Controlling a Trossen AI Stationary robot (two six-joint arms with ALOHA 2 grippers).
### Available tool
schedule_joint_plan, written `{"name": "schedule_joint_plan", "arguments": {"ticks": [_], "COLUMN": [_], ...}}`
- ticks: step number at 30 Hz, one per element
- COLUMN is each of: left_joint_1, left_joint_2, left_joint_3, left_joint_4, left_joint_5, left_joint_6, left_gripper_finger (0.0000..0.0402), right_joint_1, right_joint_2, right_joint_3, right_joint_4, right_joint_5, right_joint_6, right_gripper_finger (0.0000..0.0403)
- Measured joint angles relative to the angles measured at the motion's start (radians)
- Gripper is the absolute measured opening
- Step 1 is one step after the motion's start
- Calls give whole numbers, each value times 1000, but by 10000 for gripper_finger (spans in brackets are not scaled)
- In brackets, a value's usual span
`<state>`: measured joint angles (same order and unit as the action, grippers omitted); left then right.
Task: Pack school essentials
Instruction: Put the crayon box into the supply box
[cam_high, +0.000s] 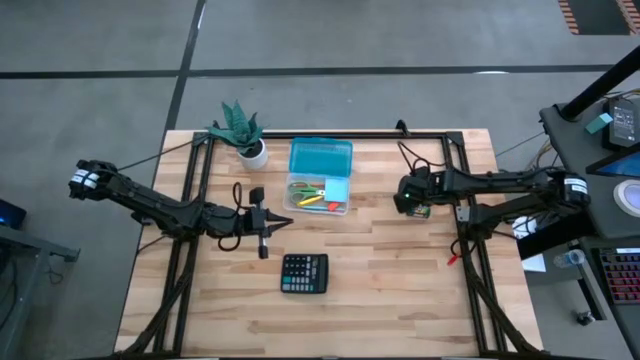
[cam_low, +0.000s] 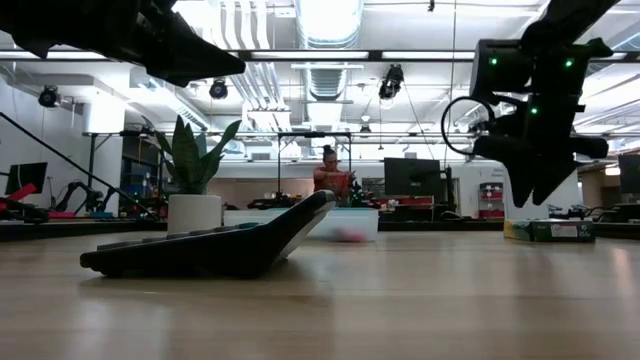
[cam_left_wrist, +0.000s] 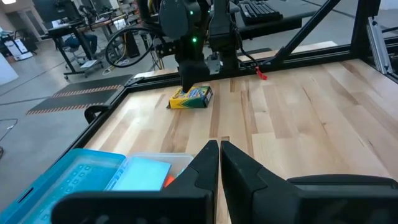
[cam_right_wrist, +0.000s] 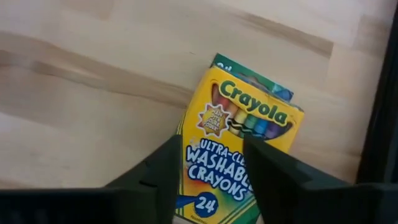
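Looking like a robotics lab/workshop: exposed ceiling ducts (cam_low: 320, 30) running overhead, monitors (cam_low: 412, 176) sitting on benches, person (cam_low: 330, 175) working behind the table (cam_high: 400, 290).

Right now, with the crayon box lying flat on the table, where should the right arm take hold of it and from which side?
Grip the crayon box across its narrow width, on the two long side edges, coming straight down from above. It lies flat, face up, and the right gripper already hovers over it with its jaws open astride it.

Crayon box (cam_right_wrist: 239, 146): "Crayola Ultra-Clean Washable Crayons 24"
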<state>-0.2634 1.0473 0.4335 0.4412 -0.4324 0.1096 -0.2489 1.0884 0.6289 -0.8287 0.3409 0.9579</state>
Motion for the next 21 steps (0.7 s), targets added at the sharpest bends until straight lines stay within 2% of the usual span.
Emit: {"name": "schedule_joint_plan", "arguments": {"ticks": [10,13,21], "left_joint_1": [0,0,0], "left_joint_2": [0,0,0], "left_joint_3": [-1,-2,-2], "left_joint_4": [-4,-4,-4], "left_joint_5": [0,0,0], "left_joint_6": [2,4,6], "left_gripper_finger": [0,0,0], "right_joint_1": [0,0,0], "right_joint_2": [20,25,27], "right_joint_3": [0,0,-1], "right_joint_4": [-5,-5,-40], "right_joint_5": [0,-19,26], "right_joint_6": [175,199,260], "right_gripper_finger": [318,357,372]}}
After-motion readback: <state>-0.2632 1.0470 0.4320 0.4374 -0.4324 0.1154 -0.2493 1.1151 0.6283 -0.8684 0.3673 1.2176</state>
